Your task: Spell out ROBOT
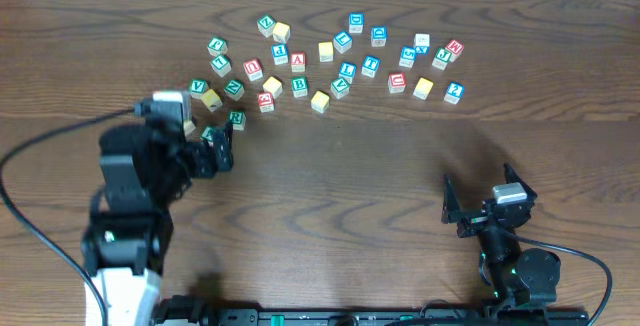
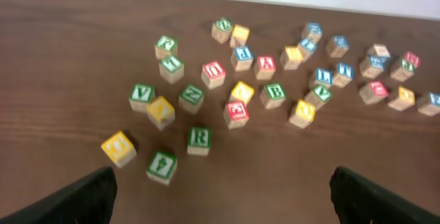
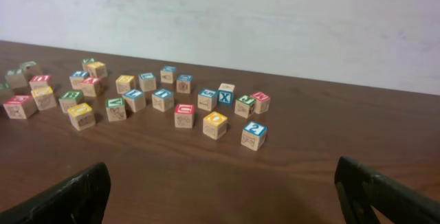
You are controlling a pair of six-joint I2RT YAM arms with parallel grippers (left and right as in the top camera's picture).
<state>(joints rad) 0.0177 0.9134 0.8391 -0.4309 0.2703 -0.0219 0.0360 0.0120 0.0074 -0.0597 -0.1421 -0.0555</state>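
My left tool (image 2: 221, 183), wide and empty, hovers high over the worktop (image 1: 340, 186). Seen from overhead, the green-framed R (image 1: 236, 119) sits near it at 1 o'clock, judged the first pick, since R opens the word. The green-framed B (image 1: 299, 87) lies at 2 o'clock of R among yellow-topped cubes (image 1: 319, 101). I cannot pick out the T among the blue-framed cubes (image 1: 371, 65). My right tool (image 3: 221, 172), equally wide and empty, hangs at 5 o'clock of the scatter, well apart.

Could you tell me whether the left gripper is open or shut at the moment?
Open: on the left gripper, the fingers stand wide apart in its wrist view, holding nothing.
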